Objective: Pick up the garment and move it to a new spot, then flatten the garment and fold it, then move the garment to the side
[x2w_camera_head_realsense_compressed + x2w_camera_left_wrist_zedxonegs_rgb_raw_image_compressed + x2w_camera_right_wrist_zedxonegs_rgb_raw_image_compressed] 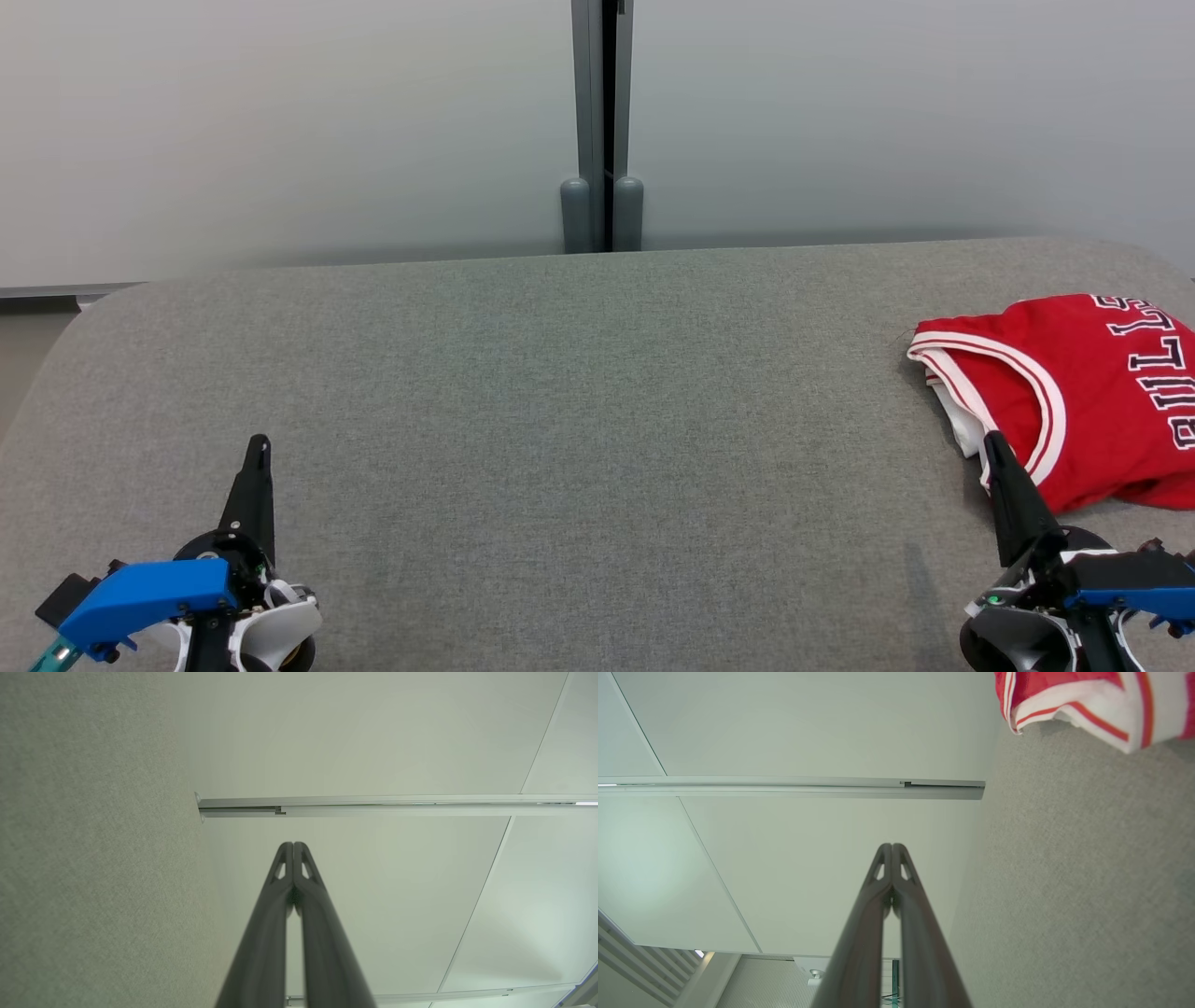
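A red basketball jersey point(1092, 392) with white trim and dark lettering lies folded at the right edge of the grey table point(579, 392); its striped hem point(1083, 704) fills the top right of the right wrist view. My right gripper point(991, 443) hovers at the lower right, shut and empty, its tip overlapping the jersey's near edge in the head view. In the right wrist view the right gripper point(892, 847) has both fingers pressed together, apart from the cloth. My left gripper point(259, 445) hovers at the lower left, shut and empty; the left gripper point(293, 845) points toward the wall.
A pale wall with a grey vertical post point(602, 131) stands behind the table. The table's rounded left corner point(84, 327) drops to the floor. Bare grey cloth spreads between the two grippers.
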Controlling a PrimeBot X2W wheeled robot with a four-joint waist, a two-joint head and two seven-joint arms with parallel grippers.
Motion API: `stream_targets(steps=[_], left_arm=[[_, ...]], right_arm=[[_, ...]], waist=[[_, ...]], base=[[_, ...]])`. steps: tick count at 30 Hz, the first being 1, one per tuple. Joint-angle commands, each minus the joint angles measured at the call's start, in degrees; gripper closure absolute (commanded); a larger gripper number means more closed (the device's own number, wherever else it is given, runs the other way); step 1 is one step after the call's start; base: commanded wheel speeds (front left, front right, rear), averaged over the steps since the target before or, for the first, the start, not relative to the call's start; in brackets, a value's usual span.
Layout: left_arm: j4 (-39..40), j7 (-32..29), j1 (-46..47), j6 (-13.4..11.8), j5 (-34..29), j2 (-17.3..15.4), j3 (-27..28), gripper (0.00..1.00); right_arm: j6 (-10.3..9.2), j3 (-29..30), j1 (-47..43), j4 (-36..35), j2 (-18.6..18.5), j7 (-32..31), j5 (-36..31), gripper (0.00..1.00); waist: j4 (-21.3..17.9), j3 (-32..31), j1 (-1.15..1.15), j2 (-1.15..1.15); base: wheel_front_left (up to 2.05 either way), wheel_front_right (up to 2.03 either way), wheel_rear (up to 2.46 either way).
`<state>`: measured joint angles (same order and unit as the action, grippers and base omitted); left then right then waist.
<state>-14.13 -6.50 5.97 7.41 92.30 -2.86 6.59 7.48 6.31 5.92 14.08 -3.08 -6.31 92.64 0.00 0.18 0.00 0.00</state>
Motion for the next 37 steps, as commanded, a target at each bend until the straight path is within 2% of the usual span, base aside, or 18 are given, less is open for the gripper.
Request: stream_targets(steps=[1,37], left_arm=[[0.18,-0.23,0.57,0.27,0.21,0.08,0.14,1.00],[0.18,-0.23,0.57,0.26,0.22,0.07,0.13,1.00]], right_arm=[[0.02,0.16,0.71,0.10,0.12,-0.22,-0.24,1.00],[0.02,0.23,0.72,0.11,0.17,-0.24,-0.24,1.00]], waist=[[0.00,0.00,0.00,0.00],[0.00,0.00,0.00,0.00]], base=[[0.00,0.00,0.00],[0.00,0.00,0.00]])
